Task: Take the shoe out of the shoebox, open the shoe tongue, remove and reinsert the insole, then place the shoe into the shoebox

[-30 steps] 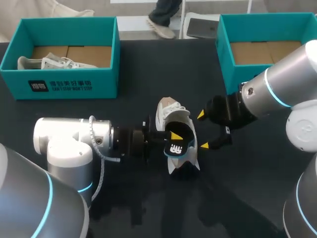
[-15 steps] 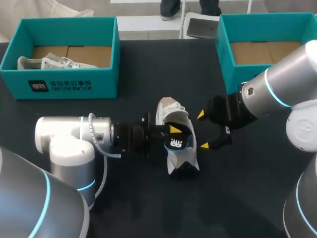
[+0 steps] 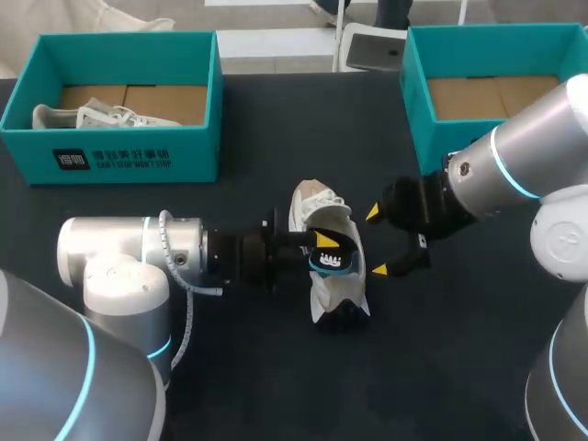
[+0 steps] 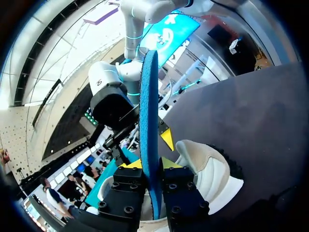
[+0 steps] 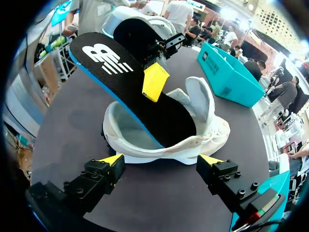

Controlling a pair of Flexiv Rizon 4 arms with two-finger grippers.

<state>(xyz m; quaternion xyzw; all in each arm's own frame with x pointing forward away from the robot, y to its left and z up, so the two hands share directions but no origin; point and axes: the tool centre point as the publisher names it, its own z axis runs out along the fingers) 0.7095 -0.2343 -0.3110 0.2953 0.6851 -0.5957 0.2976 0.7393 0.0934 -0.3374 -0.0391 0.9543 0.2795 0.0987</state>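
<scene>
Dark counter (image 3: 294,395), head view: two teal shoeboxes along the far edge, left shoebox (image 3: 138,156) and right shoebox (image 3: 496,37), with an open strip of counter between them and a broad bare stretch on the near side. Shoes, two: second shoe (image 3: 92,117), white, lying in the left shoebox; shoe (image 3: 317,207), white, out on the mid-counter, well apart from both boxes. Insole (image 3: 331,261), one, black with blue edge, over the shoe's opening. Left end effector (image 3: 323,246) reaches in from the left and grasps the insole; right end effector (image 3: 377,242) stands released, fingers spread, just beside the shoe's right flank. Left wrist view: insole (image 4: 149,106) seen edge-on, pinched between the fingers of the left end effector (image 4: 149,166); shoe (image 4: 212,169) just beside and below, on the counter (image 4: 256,121). Right wrist view: right end effector (image 5: 161,158) spread wide before the shoe (image 5: 203,130); insole (image 5: 120,82) has one end in the shoe and the other raised clear, with the left end effector (image 5: 154,82) clamped on it; left shoebox (image 5: 227,72) stands beyond.
</scene>
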